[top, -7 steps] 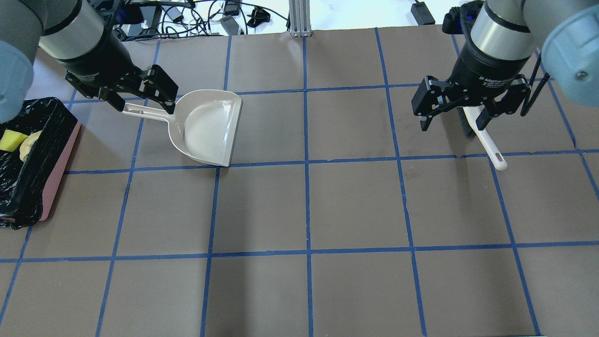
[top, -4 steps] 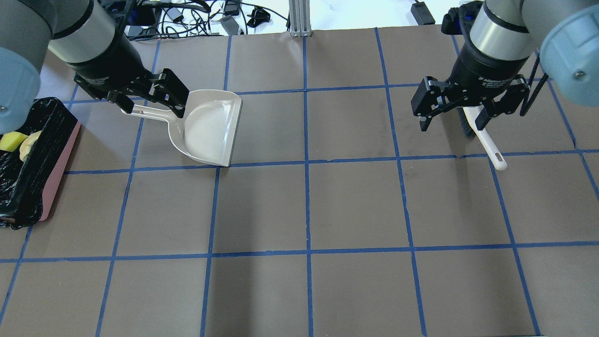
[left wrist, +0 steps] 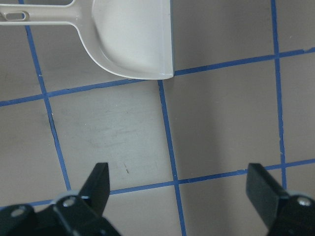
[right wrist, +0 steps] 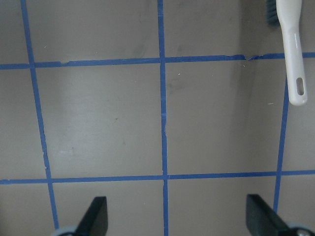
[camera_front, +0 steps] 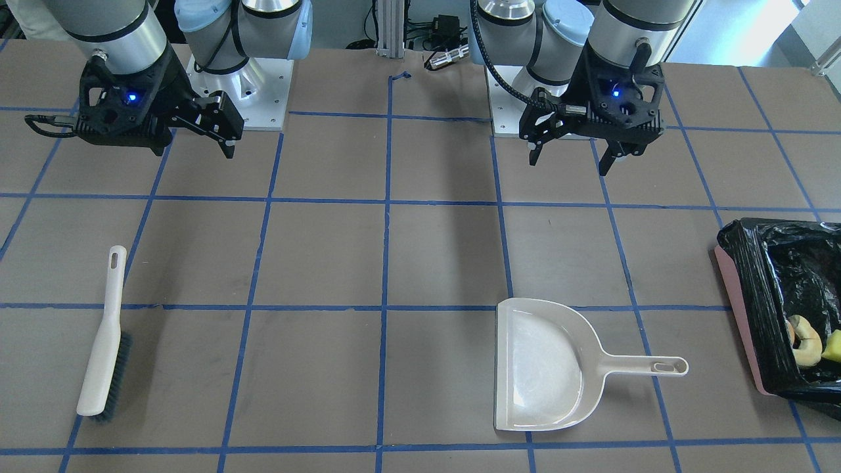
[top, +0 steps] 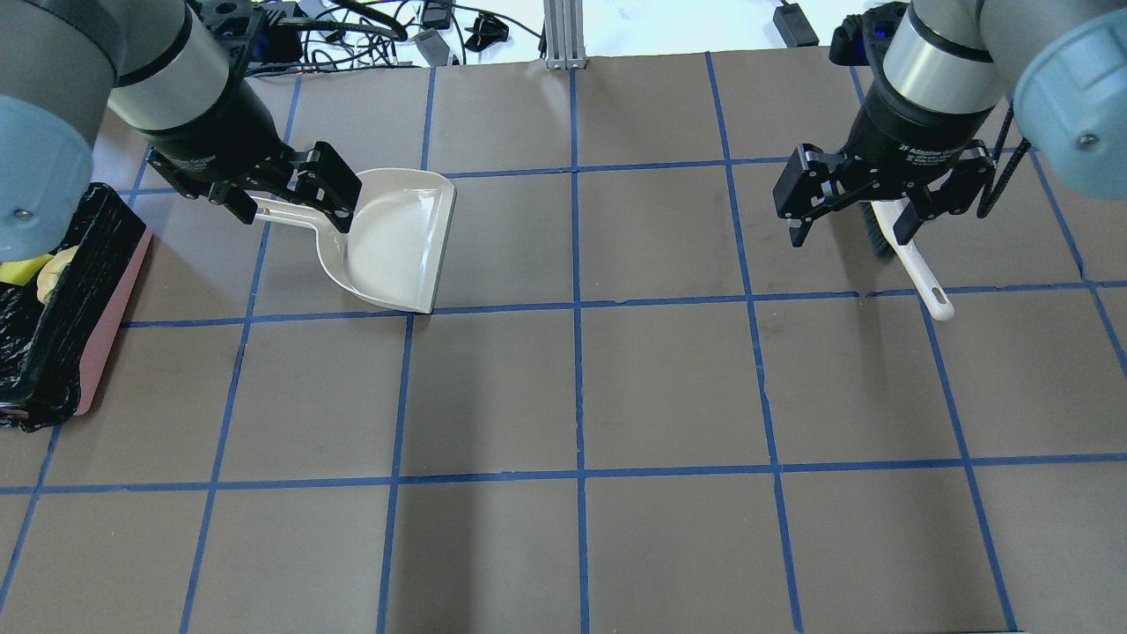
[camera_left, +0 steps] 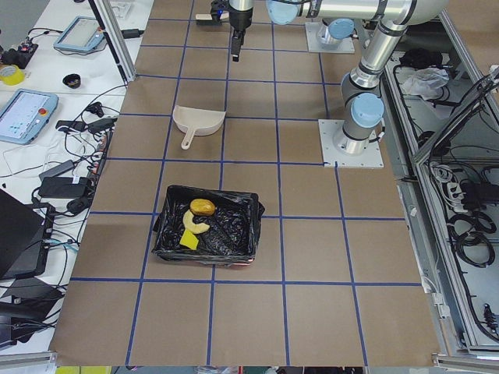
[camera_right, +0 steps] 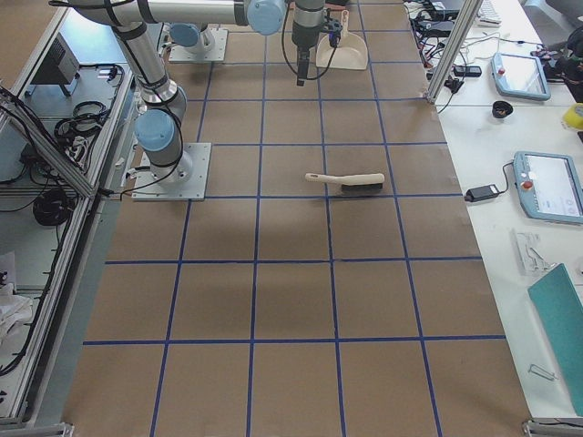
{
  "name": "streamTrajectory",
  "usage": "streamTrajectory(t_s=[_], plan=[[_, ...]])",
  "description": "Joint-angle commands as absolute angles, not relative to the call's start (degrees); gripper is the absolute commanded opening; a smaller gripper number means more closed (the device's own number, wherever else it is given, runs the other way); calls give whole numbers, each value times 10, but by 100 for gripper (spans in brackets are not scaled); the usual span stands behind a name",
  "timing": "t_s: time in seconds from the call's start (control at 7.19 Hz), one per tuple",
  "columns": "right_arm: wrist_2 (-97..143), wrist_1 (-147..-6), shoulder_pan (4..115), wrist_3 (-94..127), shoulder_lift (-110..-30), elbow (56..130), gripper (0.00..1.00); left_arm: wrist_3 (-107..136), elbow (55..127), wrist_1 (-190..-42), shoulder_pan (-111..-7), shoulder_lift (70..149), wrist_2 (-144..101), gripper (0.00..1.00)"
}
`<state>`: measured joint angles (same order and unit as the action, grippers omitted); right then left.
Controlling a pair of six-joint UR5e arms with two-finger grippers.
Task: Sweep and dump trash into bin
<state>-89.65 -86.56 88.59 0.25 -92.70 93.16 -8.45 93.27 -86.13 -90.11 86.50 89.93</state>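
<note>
Closest to the front camera, the brush (camera_front: 105, 341) and beige dustpan (camera_front: 539, 361) lie flat on the surface (camera_front: 433, 263), and the bin (camera_front: 755, 302) is cut off at the frame edge. The side view shows the roll (camera_left: 203, 207), croissant piece (camera_left: 192, 224) and sponge bit (camera_left: 188, 241) inside it. Further back, the left hand (camera_front: 569, 164) and right hand (top: 850, 234) hang wide open, gripping nothing. Overhead, the right one half hides the bristles. Brown panels, blue tape grid (camera_front: 384, 263), cables (camera_left: 78, 167) and tablets (camera_left: 27, 113) off to the side

Front view: bin (camera_front: 762, 309) cut off by the edge at 3 o'clock, sponge piece (camera_front: 833, 346) cut with it. Roll (camera_left: 203, 207) only tiny, in the left side view. Overhead: left gripper (top: 289, 211) hides part of dustpan (top: 392, 242) handle, right gripper (top: 851, 236) hides brush (top: 920, 273) bristles. Left wrist: dustpan cut at 12 o'clock.
</note>
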Motion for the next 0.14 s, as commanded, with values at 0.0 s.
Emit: streamTrajectory(t_s=[0.0], plan=[[-896,-869,886,2,-928,931,100,-77,938,-860,-901,863,911,100]])
